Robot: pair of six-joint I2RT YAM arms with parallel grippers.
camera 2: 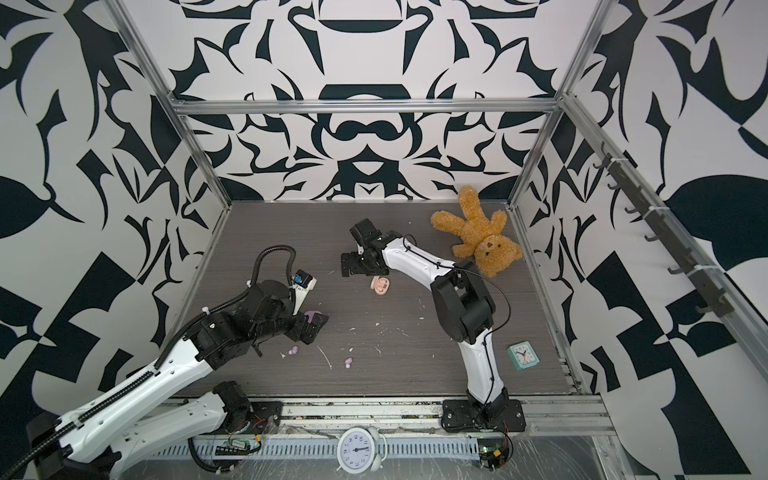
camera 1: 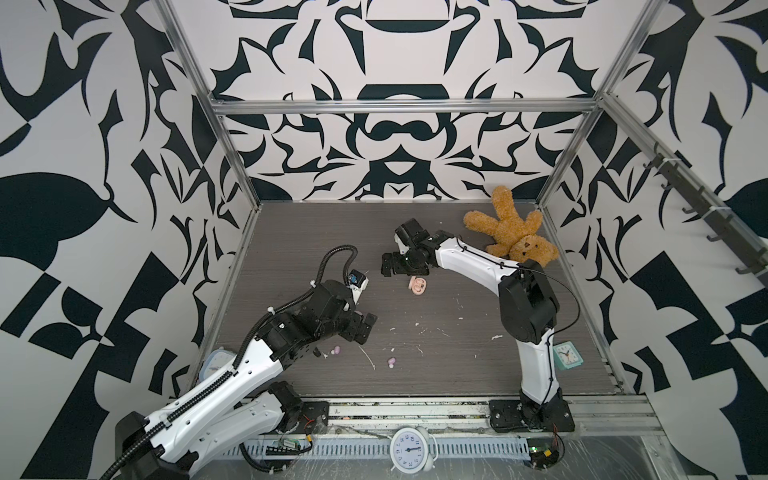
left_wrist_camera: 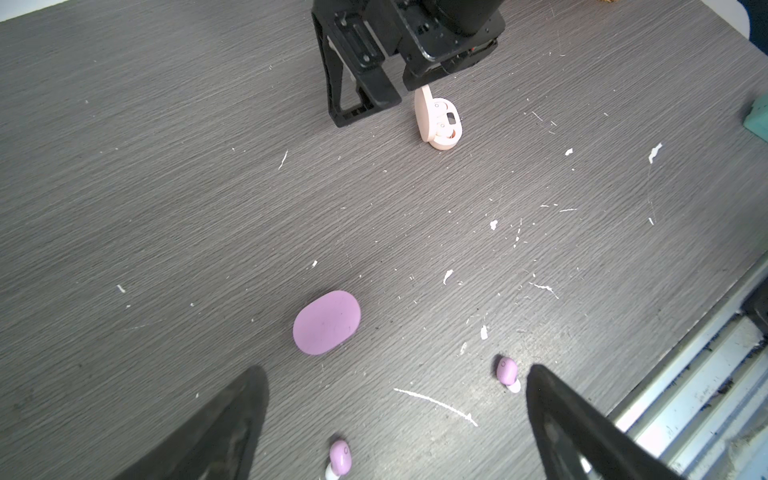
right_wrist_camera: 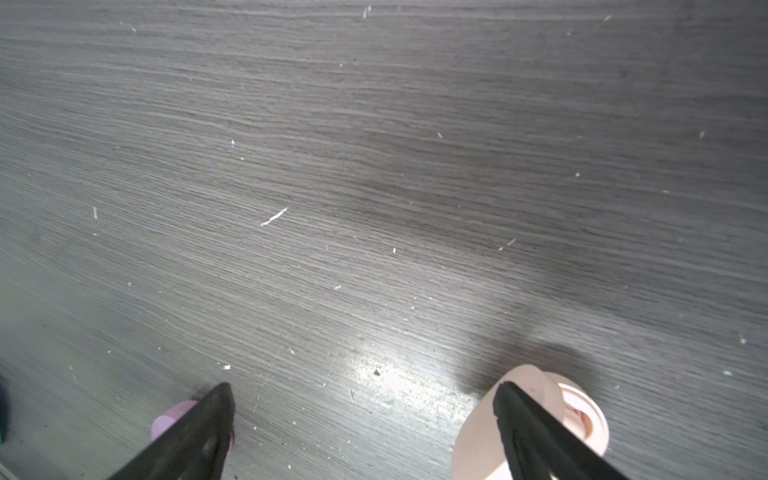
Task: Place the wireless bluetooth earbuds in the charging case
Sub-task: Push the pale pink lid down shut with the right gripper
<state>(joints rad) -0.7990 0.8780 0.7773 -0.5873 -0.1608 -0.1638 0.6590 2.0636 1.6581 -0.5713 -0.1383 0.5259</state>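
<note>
Hovering my left pincer (left_wrist_camera: 395, 370), jaws wide and empty, over small lilac plastic earbuds (left_wrist_camera: 507, 371) lying loose on the grey wood-grain table (left_wrist_camera: 166, 166) near the shut lilac oval case (left_wrist_camera: 327, 322). My right pincer (right_wrist_camera: 363, 386) is gaping empty beside the open peach plastic case (left_wrist_camera: 424, 114), peach buds (left_wrist_camera: 441, 124) seemingly seated. Next: opening that lilac lid, then pinching one bud.

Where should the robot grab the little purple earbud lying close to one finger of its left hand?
Probably on the rounded lilac body of the purple earbud, not its pale tip. It lies flat on the table, too low to reach sideways, so the open left hand should come straight down, one finger on each side.
</note>
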